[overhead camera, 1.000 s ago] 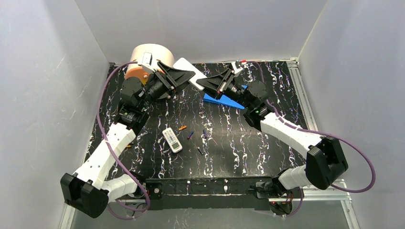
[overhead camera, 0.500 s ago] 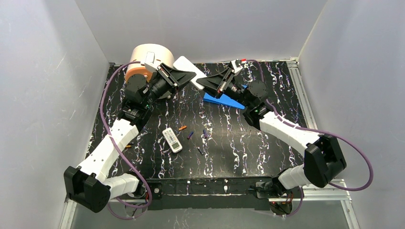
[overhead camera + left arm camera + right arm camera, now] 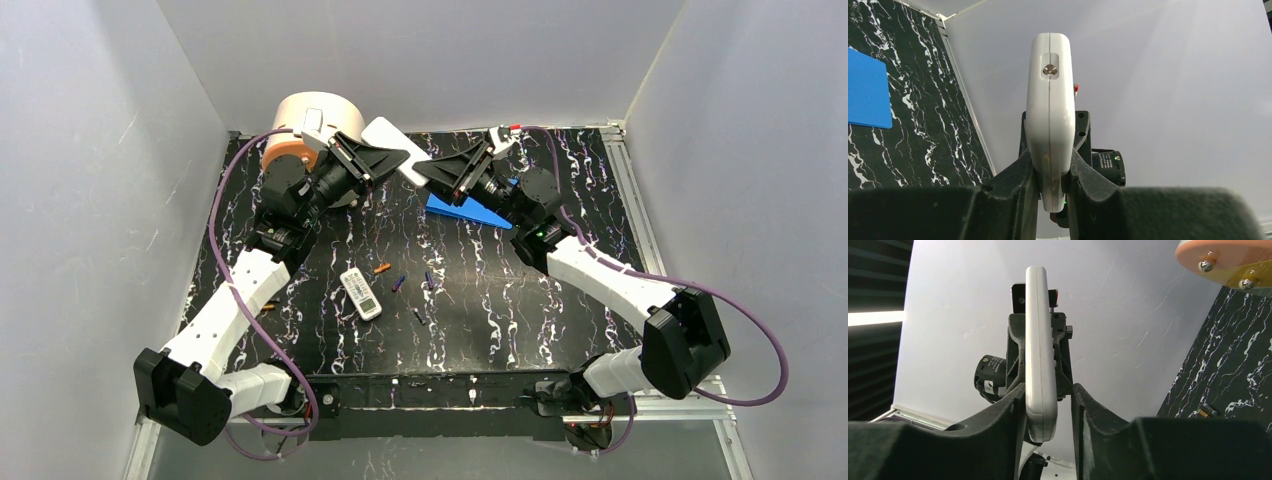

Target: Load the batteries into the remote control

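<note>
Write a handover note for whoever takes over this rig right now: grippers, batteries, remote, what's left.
Left gripper: shut on the long white plastic remote control, held up over the table's far side.
Right gripper: open around that remote's other end, one finger clear of it.
Batteries: tiny orange and purple cylinders, loose on the black marbled table beside a small white buttoned remote.
Done: remote is off the table. Left: loading every battery seen.
</note>
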Available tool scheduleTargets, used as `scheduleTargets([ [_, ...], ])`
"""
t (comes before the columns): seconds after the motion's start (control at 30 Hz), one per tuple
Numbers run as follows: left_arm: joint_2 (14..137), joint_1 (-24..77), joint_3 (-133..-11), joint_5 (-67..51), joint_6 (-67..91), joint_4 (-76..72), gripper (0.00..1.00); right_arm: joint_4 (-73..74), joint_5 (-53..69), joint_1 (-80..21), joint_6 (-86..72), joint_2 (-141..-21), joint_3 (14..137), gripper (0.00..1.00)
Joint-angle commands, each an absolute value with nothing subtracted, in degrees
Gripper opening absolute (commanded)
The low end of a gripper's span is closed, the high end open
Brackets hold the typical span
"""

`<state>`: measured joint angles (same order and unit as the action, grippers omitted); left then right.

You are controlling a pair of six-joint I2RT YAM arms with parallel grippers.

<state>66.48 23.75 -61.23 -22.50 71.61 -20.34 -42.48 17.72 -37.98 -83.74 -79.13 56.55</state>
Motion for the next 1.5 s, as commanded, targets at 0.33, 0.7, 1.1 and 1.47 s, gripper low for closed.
scheduleTargets([
  [0.33,62.8,17.9,-59.3,-19.0,82.7,-29.6,0.00,-53.3,20.5,-36.7,-83.5,-78.1,52.2,0.19],
  [0.7,64.2,16.5,-57.1,-21.9,82.6,-32.6,0.00,-41.1,19.4,-36.7,-81.8,-78.5,56.2,0.26],
  [1.1,65.9,17.4,-55.2,-24.2,77.2,-32.6,0.00,-28.8,17.0,-36.8,-84.9,-80.4,61.1,0.61],
  [1.47,68.5,17.4,-56.2,-25.3,74.7,-32.4,0.00,-22.6,20.1,-36.8,-88.9,-79.5,63.2,0.36],
])
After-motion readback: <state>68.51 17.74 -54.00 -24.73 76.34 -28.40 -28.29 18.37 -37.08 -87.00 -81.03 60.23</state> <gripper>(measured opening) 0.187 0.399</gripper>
